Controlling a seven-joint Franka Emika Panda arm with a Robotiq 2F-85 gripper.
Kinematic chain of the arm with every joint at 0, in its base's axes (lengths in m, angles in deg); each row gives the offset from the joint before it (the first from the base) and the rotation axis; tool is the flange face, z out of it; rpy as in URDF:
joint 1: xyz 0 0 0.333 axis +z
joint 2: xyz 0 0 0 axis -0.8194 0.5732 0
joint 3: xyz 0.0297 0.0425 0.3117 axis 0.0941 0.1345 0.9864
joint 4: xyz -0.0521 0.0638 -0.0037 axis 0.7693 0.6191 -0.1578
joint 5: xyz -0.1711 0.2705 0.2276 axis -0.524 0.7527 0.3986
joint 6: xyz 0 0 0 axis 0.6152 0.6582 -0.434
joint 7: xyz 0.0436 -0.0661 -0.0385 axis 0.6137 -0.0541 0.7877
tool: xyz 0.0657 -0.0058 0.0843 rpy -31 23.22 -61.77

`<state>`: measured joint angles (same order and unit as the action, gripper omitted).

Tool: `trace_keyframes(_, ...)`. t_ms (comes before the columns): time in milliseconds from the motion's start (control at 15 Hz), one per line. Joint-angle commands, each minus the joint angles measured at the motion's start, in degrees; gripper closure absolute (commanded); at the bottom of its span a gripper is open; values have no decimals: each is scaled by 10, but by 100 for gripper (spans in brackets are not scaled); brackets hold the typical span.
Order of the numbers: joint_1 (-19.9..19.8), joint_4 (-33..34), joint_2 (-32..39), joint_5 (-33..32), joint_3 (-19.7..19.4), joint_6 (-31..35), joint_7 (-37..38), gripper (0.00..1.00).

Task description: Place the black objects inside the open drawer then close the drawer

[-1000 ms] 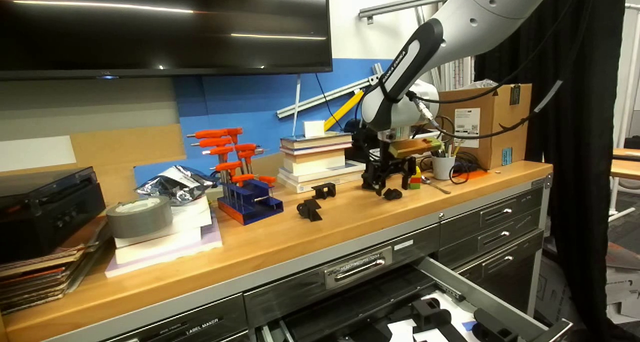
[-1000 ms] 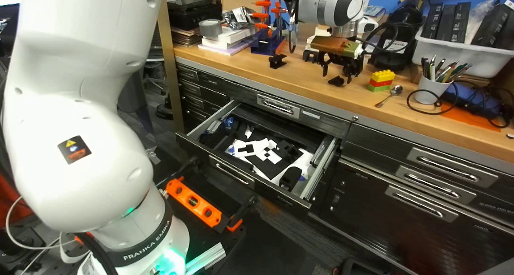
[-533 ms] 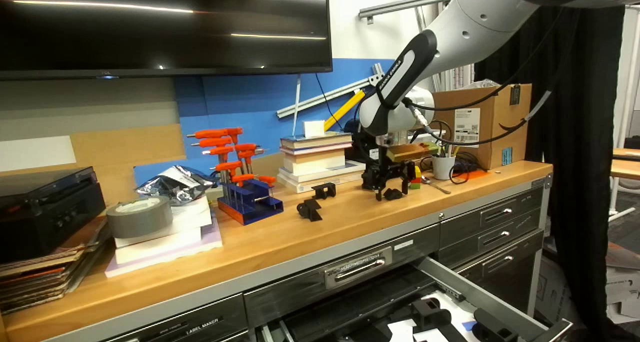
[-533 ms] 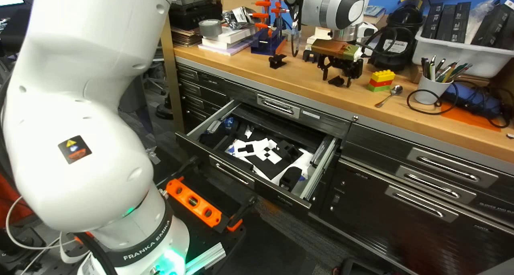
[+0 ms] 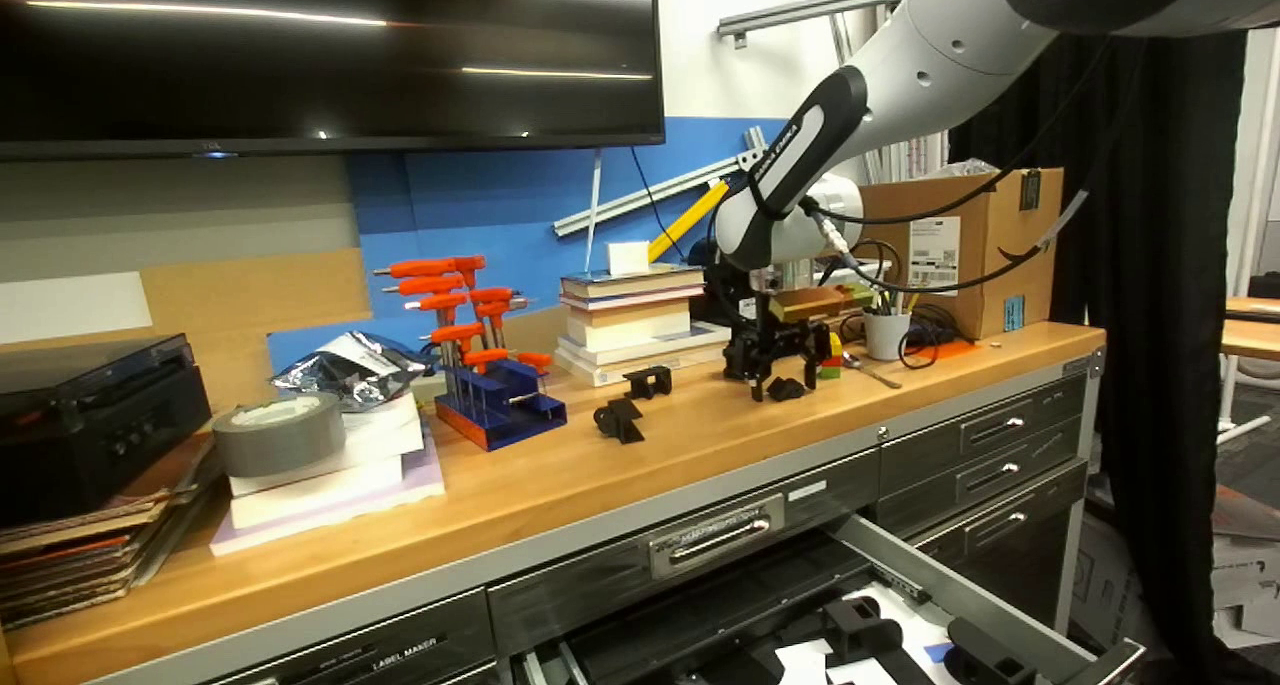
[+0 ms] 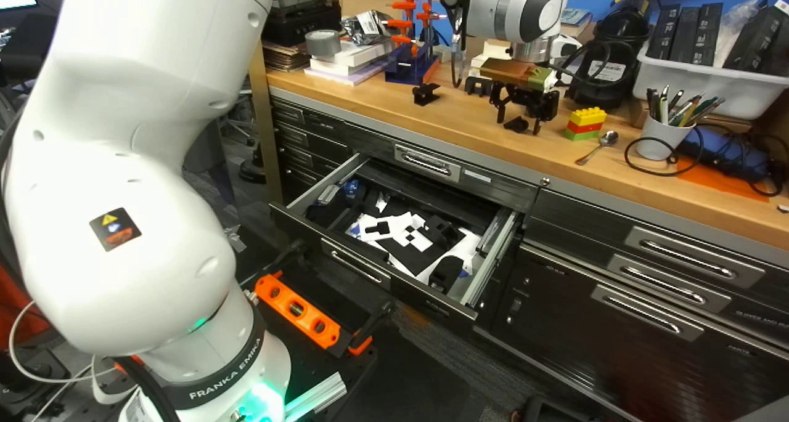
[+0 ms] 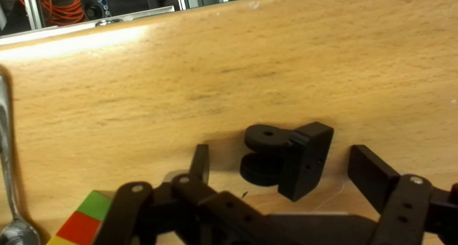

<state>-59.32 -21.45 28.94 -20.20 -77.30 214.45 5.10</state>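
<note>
A small black piece with two round lugs (image 7: 304, 159) lies on the wooden bench top, and it shows in both exterior views (image 5: 787, 391) (image 6: 516, 125). My gripper (image 7: 279, 162) is open and pointing down, with one fingertip on each side of this piece. A gap shows on both sides in the wrist view. Two more black pieces, a notched one (image 5: 620, 420) (image 6: 425, 93) and a bracket-like one (image 5: 650, 381) (image 6: 478, 85), lie on the bench. The grey drawer (image 5: 960, 575) (image 6: 419, 296) is pulled open below, with black parts and white paper inside.
A toy block stack (image 6: 585, 124) (image 7: 82, 220) and a spoon (image 6: 598, 148) (image 7: 7, 155) lie beside the gripper. A pen cup (image 6: 662, 137) stands beyond them. Books (image 5: 640, 315) and a blue hex-key stand (image 5: 500, 405) stand along the back.
My gripper has come down a little and shifted slightly, so its fingertips are now lower around the black piece. It has barely moved over the last half second. The pieces and drawer are unchanged.
</note>
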Motion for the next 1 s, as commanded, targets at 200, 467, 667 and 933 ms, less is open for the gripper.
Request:
trace_keyframes(200, 8, 51, 17, -4, -9, -52, 38, 0)
trace_keyframes(467, 4, 62, 18, 1, -6, -70, 41, 0)
trace_keyframes(667, 3, 69, 20, 1, -5, -79, 43, 0)
trace_keyframes(933, 3, 75, 24, 2, -5, -91, 44, 0)
